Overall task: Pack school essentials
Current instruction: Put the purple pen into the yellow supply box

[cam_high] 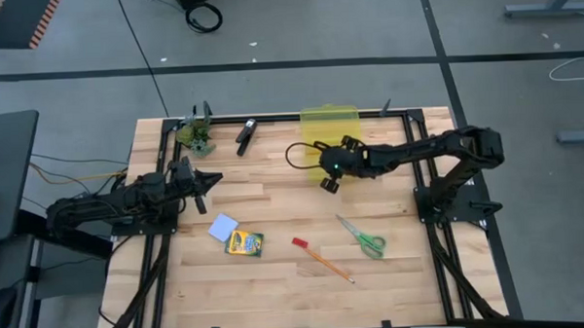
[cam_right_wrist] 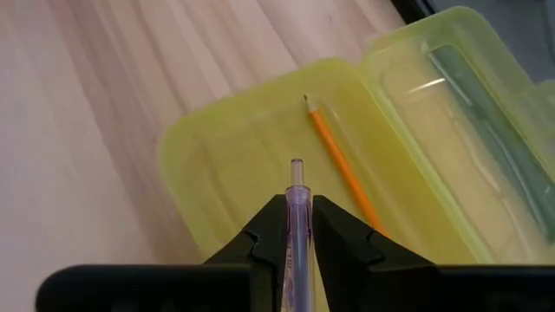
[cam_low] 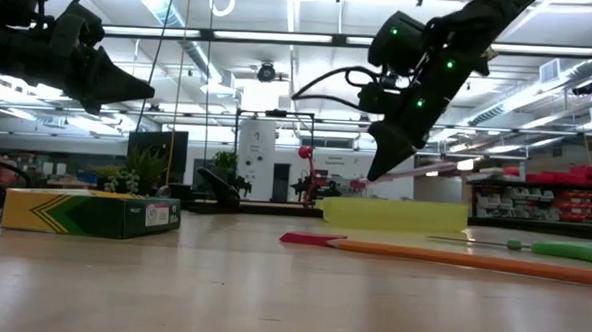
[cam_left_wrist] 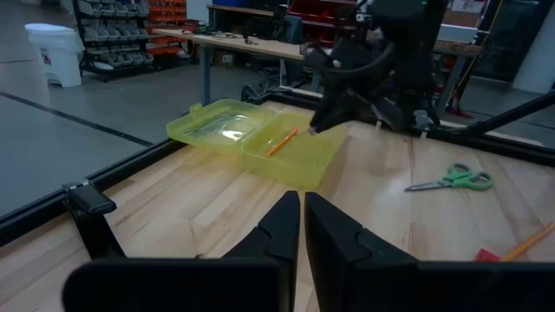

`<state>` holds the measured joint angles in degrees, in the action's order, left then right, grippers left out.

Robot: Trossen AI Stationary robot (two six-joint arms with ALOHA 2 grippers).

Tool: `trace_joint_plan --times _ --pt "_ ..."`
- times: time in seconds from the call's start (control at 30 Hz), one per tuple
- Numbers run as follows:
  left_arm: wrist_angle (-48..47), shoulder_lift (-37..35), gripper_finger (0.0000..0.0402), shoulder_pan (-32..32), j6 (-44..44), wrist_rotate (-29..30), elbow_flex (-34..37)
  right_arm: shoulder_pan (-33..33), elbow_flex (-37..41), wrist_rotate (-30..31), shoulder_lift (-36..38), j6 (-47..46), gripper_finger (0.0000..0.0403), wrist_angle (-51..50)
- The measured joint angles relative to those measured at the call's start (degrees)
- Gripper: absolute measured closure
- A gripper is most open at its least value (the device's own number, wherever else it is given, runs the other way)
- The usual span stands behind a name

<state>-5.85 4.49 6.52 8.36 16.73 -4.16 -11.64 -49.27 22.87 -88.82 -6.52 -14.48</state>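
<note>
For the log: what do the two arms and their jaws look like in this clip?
Both arms are black, jointed and matte. The right arm carries a looping black cable and small green indicator lights near its wrist. Each gripper, left gripper and right gripper, ends in two dark wedge-shaped jaws tapering to blunt tips. No markings are legible.

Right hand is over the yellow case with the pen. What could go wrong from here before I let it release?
1. The right hand holds the purple pen by its length above the open yellow case; dropped from there, it may bounce out onto the table.
2. An orange pencil already lies in the case; the pen may land across it and sit proud.
3. The case lid lies open beside the tray, so a skewed drop may land there.
</note>
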Motion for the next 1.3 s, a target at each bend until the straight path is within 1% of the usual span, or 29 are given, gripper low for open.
trace_joint_plan --times 0.1,0.23,0.43,0.7,0.83,0.97,1.03,1.13,1.3 --pt "0.0 0.0 0.0376 0.01 0.0 0.0 0.0 -2.52 0.01 -2.81 0.0 3.94 0.034 0.45" --pt "0.0 0.0 0.0372 0.0 0.0 0.0 0.0 -5.66 0.01 -6.68 -0.06 8.96 0.034 3.64" --pt "0.0 0.0 0.0366 0.0 0.0 0.02 0.0 -9.7 0.01 -12.34 -2.3 15.31 0.034 8.13" --pt "-0.02 -0.02 0.0373 0.0 0.0 0.0 -0.02 -12.15 0.03 -18.31 -6.4 20.41 0.034 13.24" --pt "-0.04 -0.02 0.037 0.01 0.0 0.0 0.0 -12.85 0.03 -19.92 -8.14 23.09 0.034 15.06" --pt "-0.05 -0.02 0.0365 0.01 0.0 -0.02 -0.02 -13.92 0.03 -20.7 -8.61 24.97 0.034 15.7" --pt "-0.05 -0.02 0.0363 0.02 0.0 0.0 -0.02 -14.63 0.05 -22.1 -8.63 26.22 0.034 15.17" --pt "-0.06 -0.02 0.0363 0.0 0.0 0.0 -0.02 -15.32 0.05 -23.95 -8.63 28.46 0.034 15.42" --pt "-0.07 -0.02 0.0368 0.02 0.0 0.0 0.0 -16.35 0.05 -24.84 -8.63 31.84 0.034 15.49"
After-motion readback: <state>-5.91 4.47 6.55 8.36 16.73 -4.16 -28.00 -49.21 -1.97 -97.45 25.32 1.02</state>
